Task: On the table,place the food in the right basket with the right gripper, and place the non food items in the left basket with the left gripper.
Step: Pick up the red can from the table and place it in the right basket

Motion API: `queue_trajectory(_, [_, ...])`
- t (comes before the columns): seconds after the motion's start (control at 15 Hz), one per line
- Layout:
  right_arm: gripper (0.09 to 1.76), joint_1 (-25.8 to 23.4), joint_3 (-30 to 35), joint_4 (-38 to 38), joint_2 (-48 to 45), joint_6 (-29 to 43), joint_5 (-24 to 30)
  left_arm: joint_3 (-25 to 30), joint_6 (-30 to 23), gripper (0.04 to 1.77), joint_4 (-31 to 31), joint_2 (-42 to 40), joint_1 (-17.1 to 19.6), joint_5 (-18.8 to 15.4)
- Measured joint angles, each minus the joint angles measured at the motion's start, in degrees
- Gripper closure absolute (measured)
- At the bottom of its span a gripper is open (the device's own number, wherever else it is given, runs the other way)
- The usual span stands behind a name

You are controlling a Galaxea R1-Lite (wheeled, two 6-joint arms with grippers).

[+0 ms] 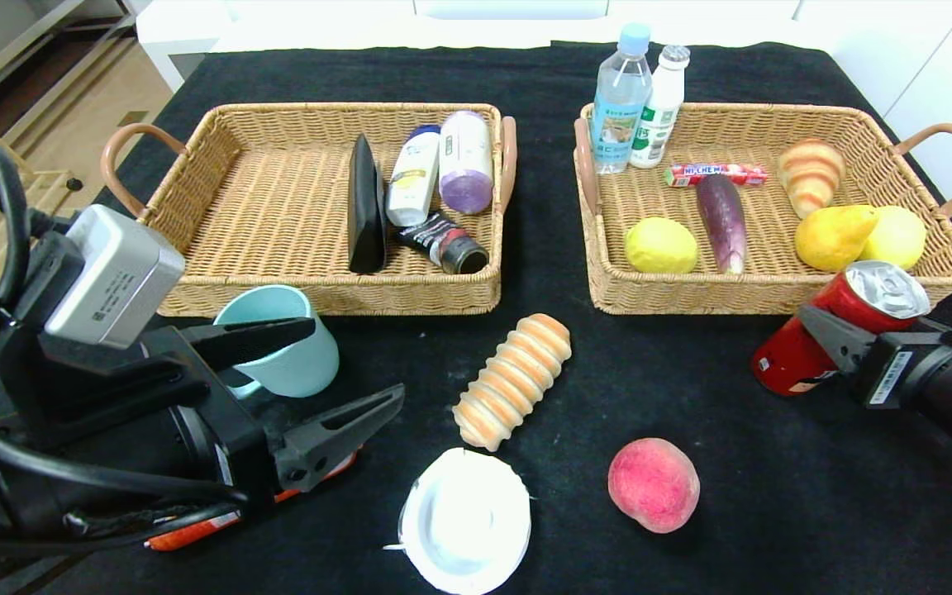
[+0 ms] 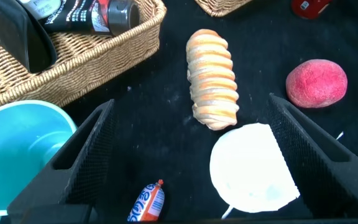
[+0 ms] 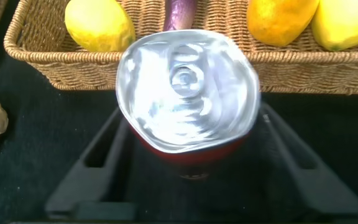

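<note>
jaws round can [image 1: 835,328] (peach [image 1: 654,484] nearby)

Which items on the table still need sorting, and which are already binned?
Still to sort: red can between the right gripper fingers, spiral bread, peach, teal cup, white lid, orange tube under the open left gripper.

Already binned: left basket toiletries; right basket fruit, eggplant, bottles.

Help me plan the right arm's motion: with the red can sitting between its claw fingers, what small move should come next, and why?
Probably finish closing the claw, then lift the red can a little and carry it over the right basket's front rim. The right claw is still closing on the can, which tilts beside the basket, outside it. The left claw is open near the teal cup.
</note>
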Motion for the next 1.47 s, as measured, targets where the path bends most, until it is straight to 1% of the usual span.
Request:
queue_trajectory(0.07, [0.74,0.0,0.0,0.0,0.0,-0.1,0.0,0.0,0.1,0.09,0.0,0.0,0.0,0.0])
queue_trajectory(0.13, [0.8,-0.2,0.0,-0.1,0.1,-0.1,0.0,0.0,0.1,0.09,0.0,0.0,0.0,0.0])
queue_trajectory(0.2, [0.83,-0.4,0.0,-0.1,0.1,-0.1,0.0,0.0,0.1,0.09,0.0,0.0,0.1,0.0])
queue_trajectory(0.93, [0.84,-0.4,0.3,-0.1,0.0,-0.3,0.2,0.1,0.2,0.09,0.0,0.0,0.2,-0.1])
queue_trajectory(1.13, [0.85,-0.1,-0.3,1.0,-0.4,-1.3,0.3,0.1,0.2,0.09,0.0,0.0,0.2,-0.1])
queue_trajectory(1.27, [0.85,0.0,-1.2,3.7,-1.7,-1.9,0.3,0.2,0.2,0.09,0.0,0.1,0.2,-0.1])
queue_trajectory(1.33, [0.85,0.0,-2.1,6.3,-2.7,-1.9,0.3,0.2,0.5,0.09,0.0,0.2,0.2,-0.1])
queue_trajectory(1.47, [0.85,0.2,-5.9,12.0,-5.1,-2.0,0.3,0.4,0.8,0.09,0.0,0.4,0.2,0.0])
